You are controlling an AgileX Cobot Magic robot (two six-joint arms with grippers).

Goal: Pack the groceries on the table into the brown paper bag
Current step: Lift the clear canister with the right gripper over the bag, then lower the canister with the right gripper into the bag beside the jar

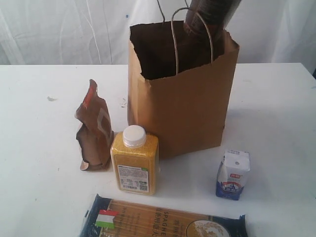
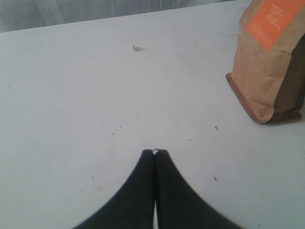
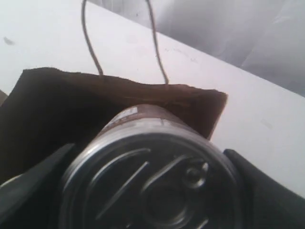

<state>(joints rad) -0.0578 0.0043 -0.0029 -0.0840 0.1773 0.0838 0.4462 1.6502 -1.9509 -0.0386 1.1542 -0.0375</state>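
Clamping the silver-lidded dark jar (image 3: 152, 186) between the right fingers (image 3: 269, 191), spread wide to either side of its round body, with the lid facing back toward the wrist. Hanging it tilted just over the open mouth of the brown paper bag (image 1: 182, 103), close beside the twisted loop handles, with the far end dipping toward the dark inside. Likely handling as heavy, rigid and breakable: a smooth cylindrical wall, probably slippery, under a stamped metal lid with raised ribs; best taken across the body just below the lid, and wanting a gentle lowering, judging by the thin kraft paper underneath. Pressing the left fingers (image 2: 138, 195) together, tips meeting, gripping nothing, hovering low over the matte white counter (image 2: 71, 95). Leaving the brown pouch with orange label (image 2: 269, 62) standing ahead of those fingers and off to one side, apart from them: creased paper, soft and probably light, best pinched across its flat faces. Noting, well away from both pairs of fingers and in front of the bag, the yellow white-capped bottle (image 1: 134, 163), stiff squarish plastic with grainy contents, suiting a hold across its narrow sides; the white-blue carton (image 1: 233, 174), small, boxy, light card; and the dark-blue spaghetti pack (image 1: 158, 219), long, flat, glossy film over brittle strands, asking for a hold at mid-length.
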